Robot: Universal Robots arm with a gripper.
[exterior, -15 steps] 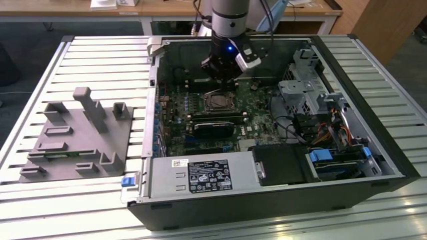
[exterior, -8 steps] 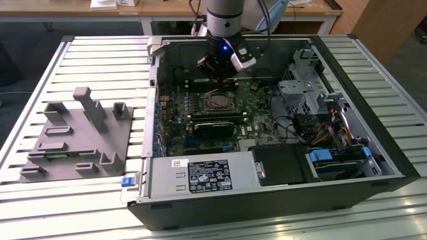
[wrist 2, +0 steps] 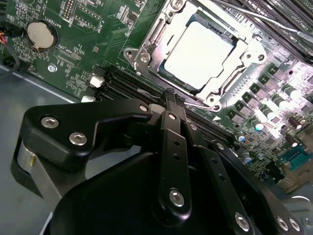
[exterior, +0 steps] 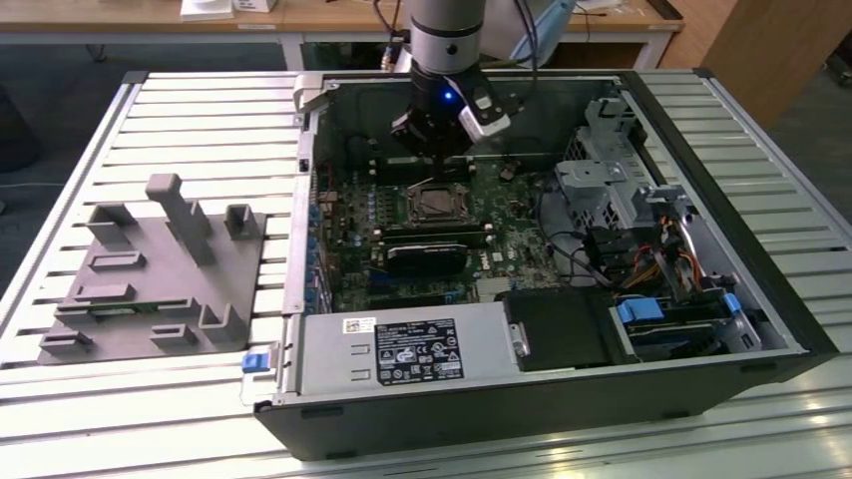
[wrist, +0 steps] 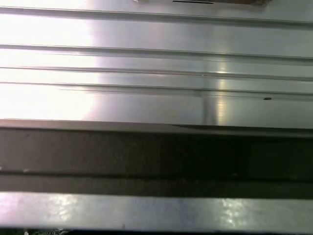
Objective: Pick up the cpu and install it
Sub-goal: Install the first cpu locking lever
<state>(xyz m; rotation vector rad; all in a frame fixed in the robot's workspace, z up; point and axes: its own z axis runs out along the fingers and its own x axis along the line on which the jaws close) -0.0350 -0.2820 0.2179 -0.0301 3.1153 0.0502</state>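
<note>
Cpu (wrist 2: 198,54) seen seated in socket frame (wrist 2: 146,49) on motherboard (wrist 2: 88,44). Tool (wrist 2: 171,98) held just beside socket, fingers pressed together, nothing gripped.

The cpu (wrist 2: 198,54) is showing a pale silvery-grey lid inside a shiny metal socket frame (wrist 2: 146,49), on a green motherboard (wrist 2: 93,34) speckled with tiny silver parts. The gripper (wrist 2: 171,100) is glossy black with silver screw heads. In the exterior view, the grey slotted fixture (exterior: 154,274) is lying at the left on a silver ribbed table (exterior: 80,419), beside the black computer case (exterior: 560,399).
</note>
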